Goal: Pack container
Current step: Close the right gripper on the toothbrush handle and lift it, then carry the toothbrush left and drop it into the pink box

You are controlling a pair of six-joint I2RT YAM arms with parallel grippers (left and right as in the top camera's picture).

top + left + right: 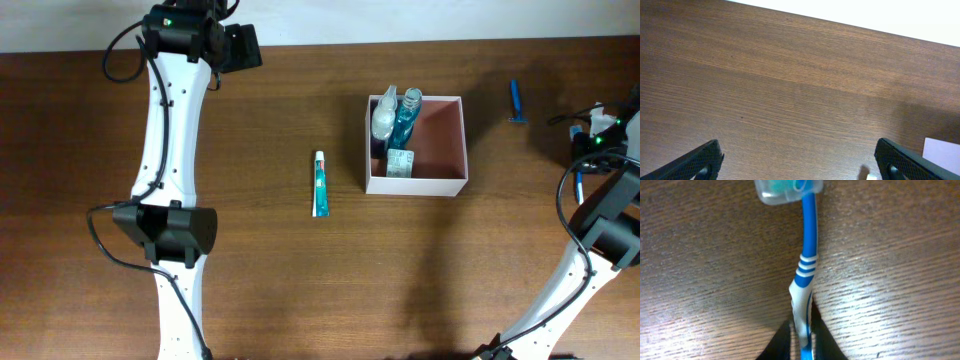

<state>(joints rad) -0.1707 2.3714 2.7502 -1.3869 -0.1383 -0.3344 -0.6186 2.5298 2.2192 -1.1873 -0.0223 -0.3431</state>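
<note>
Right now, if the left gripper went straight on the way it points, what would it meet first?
Probably the wooden table; the open left gripper has only wood grain ahead, though depth is unclear.

Container [440, 140]: square open-top box, thin white walls, pinkish-brown inside. Stands upright on the table [300, 280], right of centre. Packed along its left wall, right part bare.

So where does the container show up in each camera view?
Overhead: the container sits right of centre, open side up.
Left wrist: only a pale corner shows at the lower right edge. It may be the container's wall, but I cannot confirm that.
Right wrist: not in it; only the toothbrush over wood.
Shared landmark: the brown wood table.
</note>
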